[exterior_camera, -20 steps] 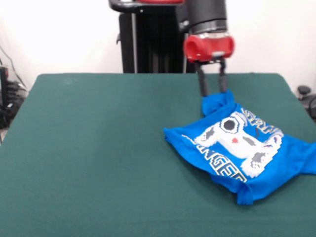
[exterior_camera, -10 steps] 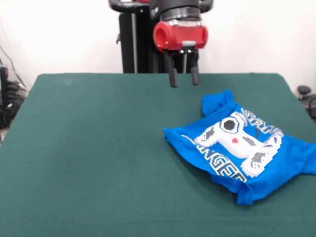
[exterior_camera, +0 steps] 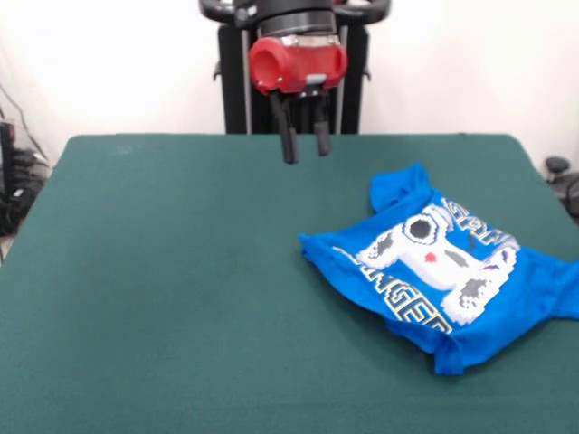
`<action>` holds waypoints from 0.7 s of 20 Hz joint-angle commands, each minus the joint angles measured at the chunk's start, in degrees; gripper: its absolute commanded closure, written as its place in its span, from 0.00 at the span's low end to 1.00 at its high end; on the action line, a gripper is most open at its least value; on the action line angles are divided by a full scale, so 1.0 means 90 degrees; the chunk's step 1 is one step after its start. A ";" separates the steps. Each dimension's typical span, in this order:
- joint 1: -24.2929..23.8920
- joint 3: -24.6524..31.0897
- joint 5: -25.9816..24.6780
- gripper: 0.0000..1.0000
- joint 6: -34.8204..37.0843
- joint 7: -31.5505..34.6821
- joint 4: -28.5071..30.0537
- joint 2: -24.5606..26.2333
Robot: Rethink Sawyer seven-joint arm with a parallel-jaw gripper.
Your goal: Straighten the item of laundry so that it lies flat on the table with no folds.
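Observation:
The bright blue T-shirt (exterior_camera: pixel 443 267) lies on the right side of the dark green table (exterior_camera: pixel 163 289), print side up. The white controller print and part of the lettering show. Its edges are folded under, and one corner is bunched up at the far side. A sleeve reaches toward the right table edge. My gripper (exterior_camera: pixel 306 152) hangs in the air above the far middle of the table, left of the shirt and apart from it. Its two dark fingers (exterior_camera: pixel 289 145) are apart and hold nothing.
The black pedestal (exterior_camera: pixel 262 81) stands behind the table's far edge. Cables and dark gear lie on the floor at the left edge (exterior_camera: pixel 18 181). A dark object (exterior_camera: pixel 556 167) sits past the table's right corner.
My gripper has left the shirt's far bunched corner, risen, and moved left across the far side of the table. The shirt has stayed where it was.

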 commanded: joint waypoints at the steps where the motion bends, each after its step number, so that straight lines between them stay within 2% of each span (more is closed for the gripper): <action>1: -0.0286 0.1031 -0.0686 0.00 -0.0933 0.2052 -0.0981 0.0619; 6: -0.0511 0.1030 -0.0866 0.00 -0.1299 0.2546 -0.1565 0.0714; 14: -0.0877 0.0994 -0.0781 0.00 -0.1431 0.3165 -0.2488 0.0938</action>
